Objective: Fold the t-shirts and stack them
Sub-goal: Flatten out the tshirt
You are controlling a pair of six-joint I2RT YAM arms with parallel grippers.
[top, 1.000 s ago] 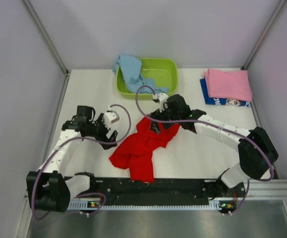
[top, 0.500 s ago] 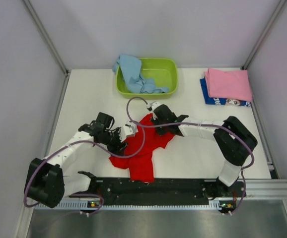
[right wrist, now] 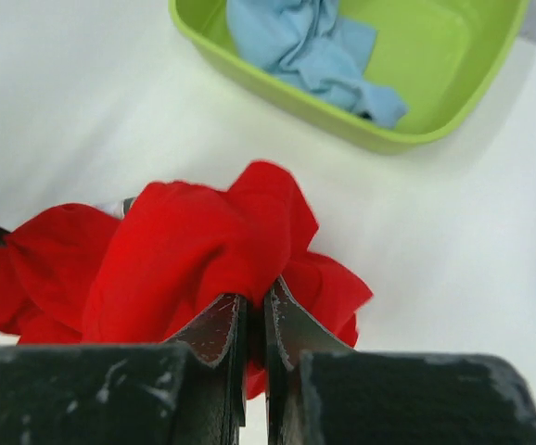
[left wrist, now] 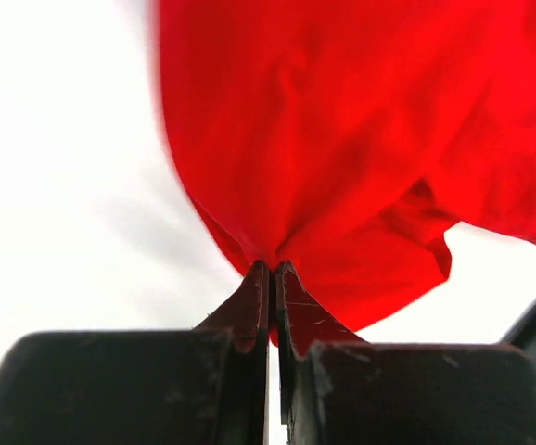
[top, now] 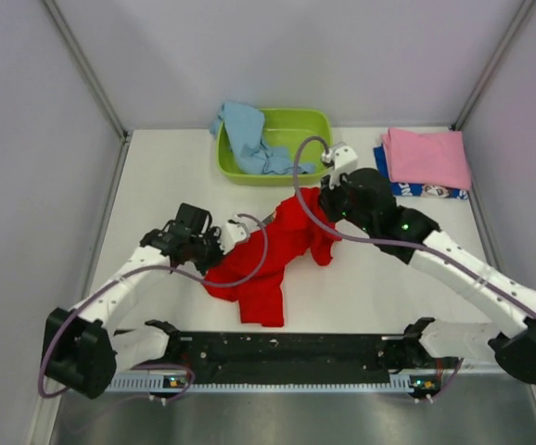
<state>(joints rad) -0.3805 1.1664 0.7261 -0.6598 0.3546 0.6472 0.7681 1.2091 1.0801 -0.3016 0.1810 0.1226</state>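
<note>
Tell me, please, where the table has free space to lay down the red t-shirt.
A bare patch of the table lies left of the green basin, beyond the left arm. A wider patch lies right of the red t-shirt, in front of the pink t-shirt, but the right arm crosses it. The middle is crowded.

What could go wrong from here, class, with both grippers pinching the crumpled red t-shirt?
1. The left gripper and right gripper each pinch only a small bunch of the red t-shirt; it may slip when pulled.
2. A bunch may hold several layers, so the shirt might not spread flat.
3. The lime green basin sits close to the right gripper; lifted cloth could snag it.
</note>
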